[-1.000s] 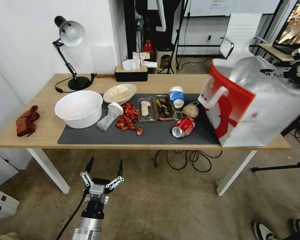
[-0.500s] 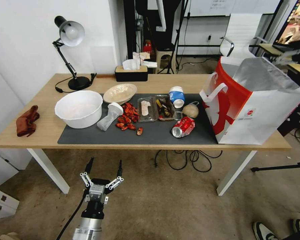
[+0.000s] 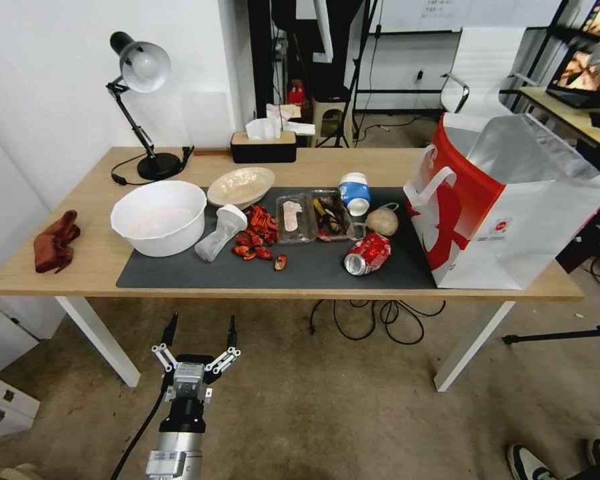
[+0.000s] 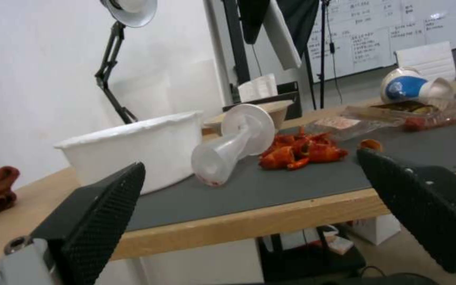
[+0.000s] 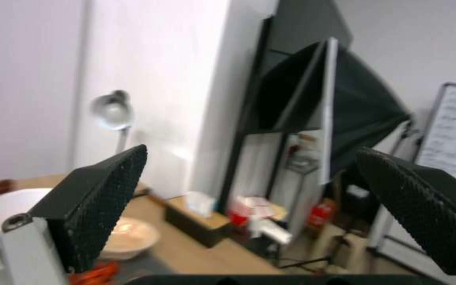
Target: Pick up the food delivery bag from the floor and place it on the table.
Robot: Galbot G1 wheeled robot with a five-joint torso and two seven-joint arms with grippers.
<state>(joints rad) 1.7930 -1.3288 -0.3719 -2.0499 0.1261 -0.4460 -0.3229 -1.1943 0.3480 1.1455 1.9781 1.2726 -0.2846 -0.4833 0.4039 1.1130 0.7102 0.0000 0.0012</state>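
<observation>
the food delivery bag (image 3: pixel 507 210) stands upright at the right end of the table (image 3: pixel 93 257), its base partly on the dark grey mat (image 3: pixel 300 267) and partly on bare wood. its near right corner sits close to the table's near edge. its mouth gapes open, showing the silver lining, and a white strap handle hangs on its left face. nothing touches it, so the placing looks done, and the step in hand is judged to be clearing away.

to do this well, the right arm should draw off up and away from the bag's open top without brushing the foil flap or the handle. a light paper bag that near the edge could tip or slide off with a small knock. the crushed red can (image 3: pixel 367 253) lies just left of the bag and should be left alone.

the right gripper (image 5: pixel 249 206) is high above the table, facing the lamp and far wall. its two black pads stand wide apart with nothing between them. the left gripper (image 3: pixel 199 330) hangs low over the floor in front of the table's near edge, left of centre. its fingers (image 4: pixel 107 206) are also spread wide, holding and touching nothing.
</observation>
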